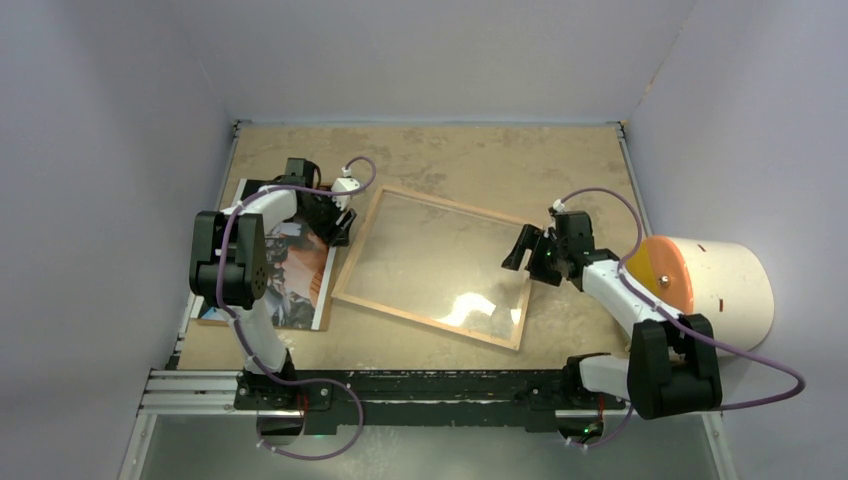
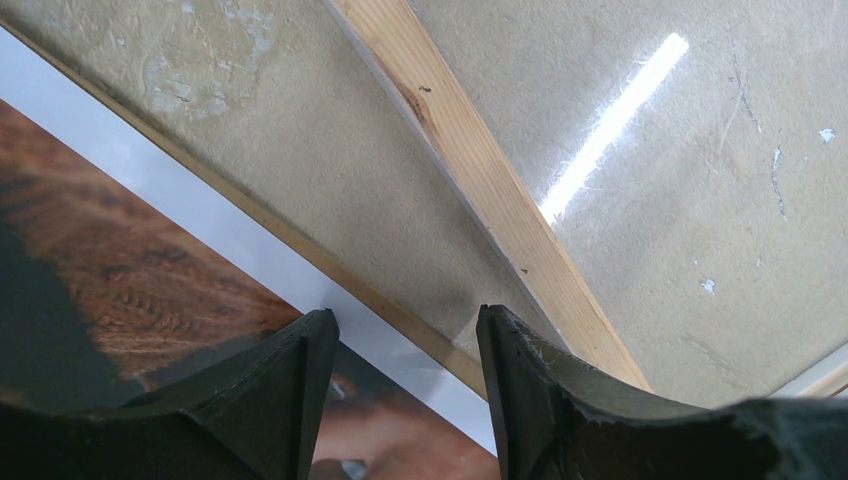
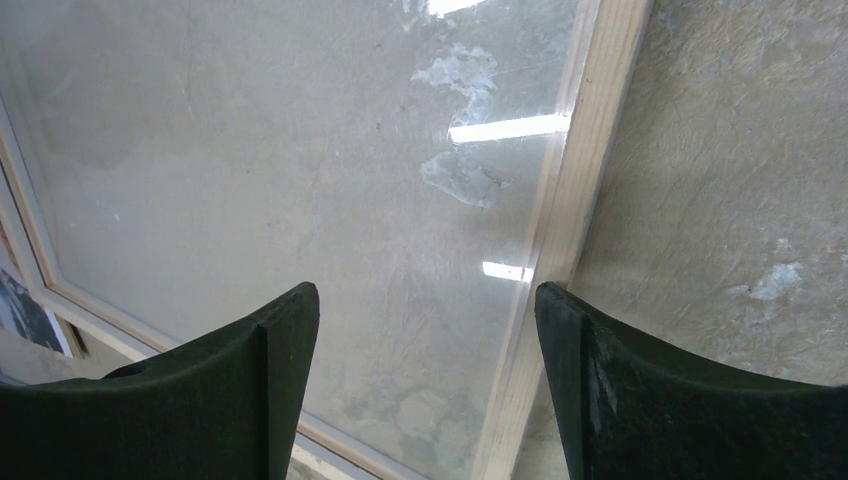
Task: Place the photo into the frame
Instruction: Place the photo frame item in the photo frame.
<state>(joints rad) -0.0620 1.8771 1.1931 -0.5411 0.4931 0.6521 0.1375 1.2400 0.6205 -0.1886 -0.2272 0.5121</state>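
1. The photo [image 1: 303,278] lay flat at the left of the table on a brown board [image 2: 330,266], just short of the frame [image 1: 425,320], which sat mid-table with its wood face up.
2. The left gripper [image 2: 405,335] hung low over the photo's right edge, jaws apart and holding nothing. A thin glossy print lying flush gives little to catch. To my eye the fingers might skid across it, or pinch the board along with it.
3. A hard nip on that edge could crease the print or scuff its gloss.
4. One left finger stood near the frame's rail, so a sideways slip could shove the frame askew.
5. The right gripper [image 3: 425,310] hovered above the frame's right rail, jaws wide and empty. Coming down carelessly, it could knock the rail or press on the clear pane [image 3: 300,180].
6. The frame sat at an angle to the photo, so a straight drag across would likely leave a corner riding on a rail rather than seated.
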